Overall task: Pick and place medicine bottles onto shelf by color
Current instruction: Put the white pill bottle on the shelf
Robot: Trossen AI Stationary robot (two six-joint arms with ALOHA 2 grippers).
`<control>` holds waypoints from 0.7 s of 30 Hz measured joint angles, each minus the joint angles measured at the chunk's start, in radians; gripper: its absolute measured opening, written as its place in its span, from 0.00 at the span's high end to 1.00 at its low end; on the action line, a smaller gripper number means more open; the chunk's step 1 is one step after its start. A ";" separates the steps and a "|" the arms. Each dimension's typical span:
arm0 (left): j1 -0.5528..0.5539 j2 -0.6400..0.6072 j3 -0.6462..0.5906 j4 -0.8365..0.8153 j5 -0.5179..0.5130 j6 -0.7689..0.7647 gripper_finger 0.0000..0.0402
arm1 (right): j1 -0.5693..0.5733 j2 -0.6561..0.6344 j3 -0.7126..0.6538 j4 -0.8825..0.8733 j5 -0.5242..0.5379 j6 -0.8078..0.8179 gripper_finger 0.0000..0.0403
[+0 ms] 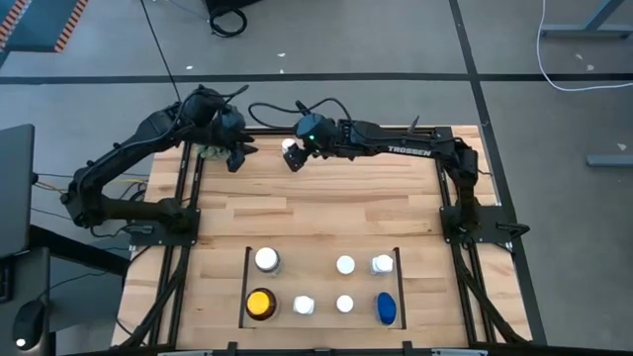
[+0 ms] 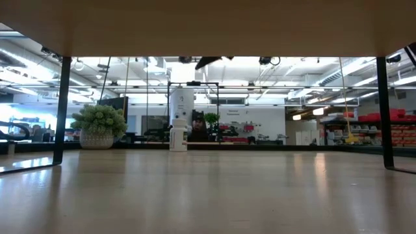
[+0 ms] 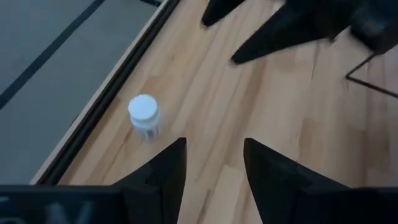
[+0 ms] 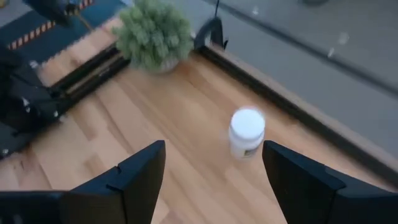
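Near the counter's (image 1: 326,208) far edge, left of middle: one white medicine bottle (image 1: 289,145) with a white cap, upright, alone, not yet grasped. Seen standing clear in the low view (image 2: 177,135), and beside the counter's dark edge rail in both wrist views (image 3: 144,116) (image 4: 247,132).

Right gripper (image 1: 296,158) reaching in from the right side along the far edge, hanging just over and beside that bottle; fingers (image 4: 134,177) spread wide, released, holding nothing, the bottle ahead of the gap between them.

Left gripper (image 1: 237,153) at the far left corner, close to the same bottle, fingers (image 3: 165,174) parted, also released and empty.

Green plant ball (image 1: 211,151) in a pale pot at the far left corner, partly under the left arm; visible in the low view (image 2: 99,125) to the bottle's left.

At the near edge, the shelf (image 1: 321,287): a bay bounded by thin black rails, holding seven bottles in two rows. Farther row: a larger white one (image 1: 266,260), a small white one (image 1: 345,264), another white one (image 1: 382,264). Nearer row: an amber bottle (image 1: 260,304) with a yellow cap at the left end, two white ones (image 1: 304,306) (image 1: 344,304), and a blue bottle (image 1: 386,308) at the right end.
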 joint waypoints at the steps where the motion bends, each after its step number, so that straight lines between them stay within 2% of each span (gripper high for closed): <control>1: 0.007 -0.001 -0.005 0.014 0.001 -0.006 0.58 | -0.009 0.007 -0.001 -0.004 -0.020 0.021 0.32; 5: 0.047 -0.016 -0.028 0.083 0.010 -0.009 0.58 | -0.030 0.047 -0.004 -0.009 -0.093 0.058 0.32; 11: 0.096 0.001 -0.035 0.092 0.020 0.012 0.58 | -0.030 0.102 -0.003 0.042 -0.123 0.053 0.32; 15: 0.133 0.016 -0.045 0.080 0.009 -0.006 0.58 | -0.033 0.144 -0.003 0.104 -0.105 -0.012 0.32; 21: 0.148 0.006 -0.045 0.079 0.008 -0.140 0.59 | -0.054 0.202 -0.004 0.099 -0.036 -0.002 0.32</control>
